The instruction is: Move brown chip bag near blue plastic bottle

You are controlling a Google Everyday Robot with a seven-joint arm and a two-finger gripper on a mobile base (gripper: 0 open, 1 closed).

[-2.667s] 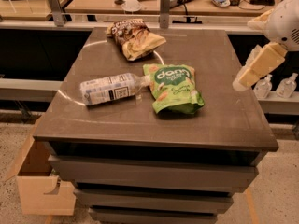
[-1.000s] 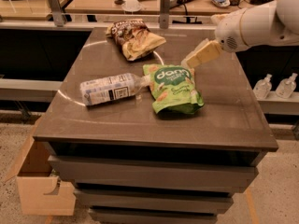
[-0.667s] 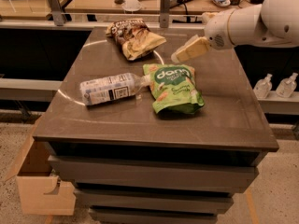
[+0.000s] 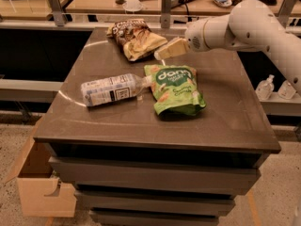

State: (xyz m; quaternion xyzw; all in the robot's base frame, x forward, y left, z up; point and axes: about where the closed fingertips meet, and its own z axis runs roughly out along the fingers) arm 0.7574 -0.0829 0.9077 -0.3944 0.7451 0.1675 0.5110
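White robot arm [image 4: 256, 25] stretches in from the upper right. Its cream gripper [image 4: 161, 54] sits upper centre, pointing left and slightly down.

Green pouch [image 4: 176, 91] lies flat mid-table, white lettering up, just in front of the gripper [image 4: 162, 52], which hovers over the far part of the dark table [image 4: 225, 121]. Drawers [image 4: 155, 173] sit below the top. Cardboard box [image 4: 42, 187] stands lower left, beside the table. Two small pump bottles [image 4: 265, 86] stand on a ledge [image 4: 280, 108] at right.

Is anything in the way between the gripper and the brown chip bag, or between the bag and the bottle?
Nothing visible. The gripper hangs close beside the brown chip bag; bare table runs from it to the blue plastic bottle; the green pouch lies aside.
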